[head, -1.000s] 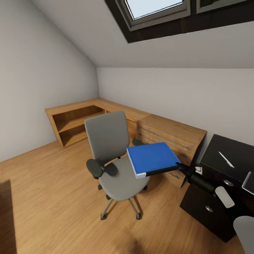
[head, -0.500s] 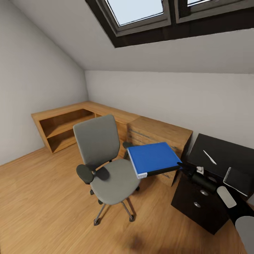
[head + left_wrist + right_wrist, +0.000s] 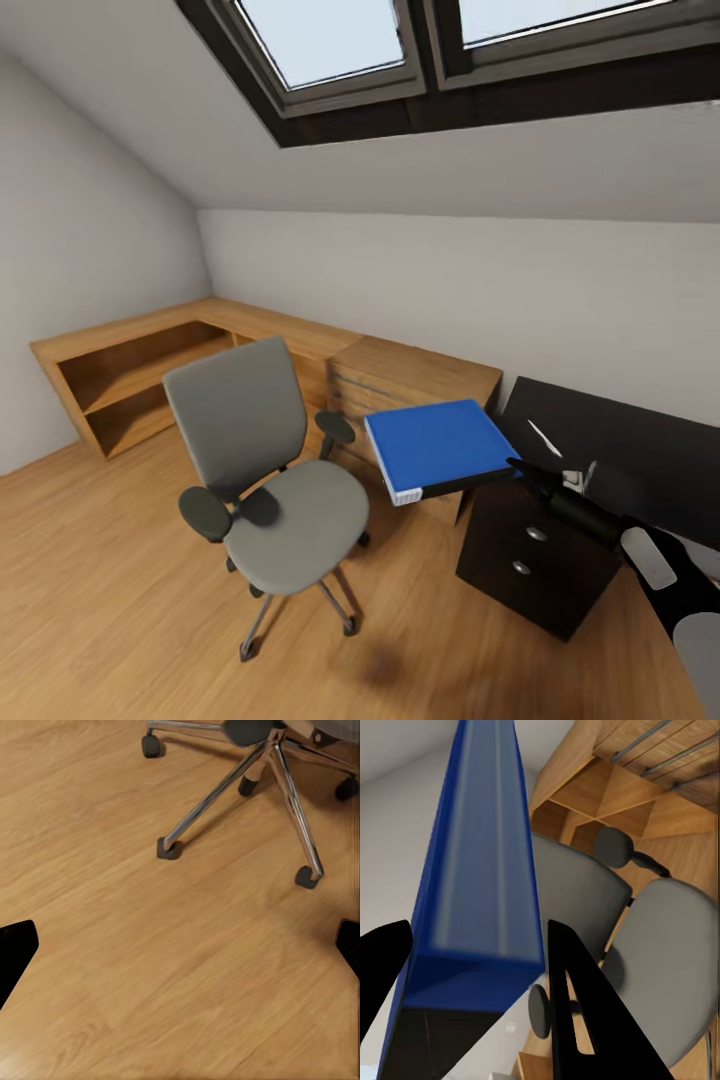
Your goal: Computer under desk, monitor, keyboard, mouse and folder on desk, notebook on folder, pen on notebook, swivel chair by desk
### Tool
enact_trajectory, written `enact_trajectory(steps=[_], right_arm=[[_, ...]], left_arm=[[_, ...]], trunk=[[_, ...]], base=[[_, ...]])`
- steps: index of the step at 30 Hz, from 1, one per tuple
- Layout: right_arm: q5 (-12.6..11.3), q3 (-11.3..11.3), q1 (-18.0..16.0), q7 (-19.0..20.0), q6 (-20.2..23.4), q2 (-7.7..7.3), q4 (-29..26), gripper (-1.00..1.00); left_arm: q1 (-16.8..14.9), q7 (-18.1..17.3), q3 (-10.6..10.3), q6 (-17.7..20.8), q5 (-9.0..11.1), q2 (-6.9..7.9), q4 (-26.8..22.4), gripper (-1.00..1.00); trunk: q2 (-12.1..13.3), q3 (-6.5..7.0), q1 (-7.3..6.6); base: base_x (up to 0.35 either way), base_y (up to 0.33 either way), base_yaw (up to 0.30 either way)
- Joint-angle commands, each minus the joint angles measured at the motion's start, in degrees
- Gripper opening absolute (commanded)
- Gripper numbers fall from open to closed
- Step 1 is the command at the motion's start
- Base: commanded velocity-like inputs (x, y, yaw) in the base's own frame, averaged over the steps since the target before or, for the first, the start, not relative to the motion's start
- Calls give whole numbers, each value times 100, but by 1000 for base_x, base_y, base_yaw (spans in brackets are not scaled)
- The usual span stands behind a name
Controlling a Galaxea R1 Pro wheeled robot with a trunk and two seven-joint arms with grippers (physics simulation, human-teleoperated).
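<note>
Folder point(image 3: 437, 446) clenched by right tool point(image 3: 522, 470), clear of swivel chair point(image 3: 270, 470), short of desk point(image 3: 640, 440) edge; left tool point(image 3: 180, 945) spread.

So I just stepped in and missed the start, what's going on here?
The robot's right claw is shut on the blue folder, holding it flat in the air between the swivel chair and the black desk. The chair seat is bare. A white pen lies on the desk. The left claw is open over the wooden floor near the chair's base.
</note>
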Motion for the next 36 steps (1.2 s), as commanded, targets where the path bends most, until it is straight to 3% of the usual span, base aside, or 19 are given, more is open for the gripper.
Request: enact_trajectory(steps=[1,36], right_arm=[[-18,-7,-5,11,32,-1,3,-100],[-14,-7,-5,87,20,-12,7,-100]], left_arm=[[-3,-46,24,-8,42,-3,1,100],[-3,-54,15,-9,32,-27,-1,100]], trunk=[[38,18,-23],[1442,835,-791]], base=[[0,0,-235],[0,0,-235]])
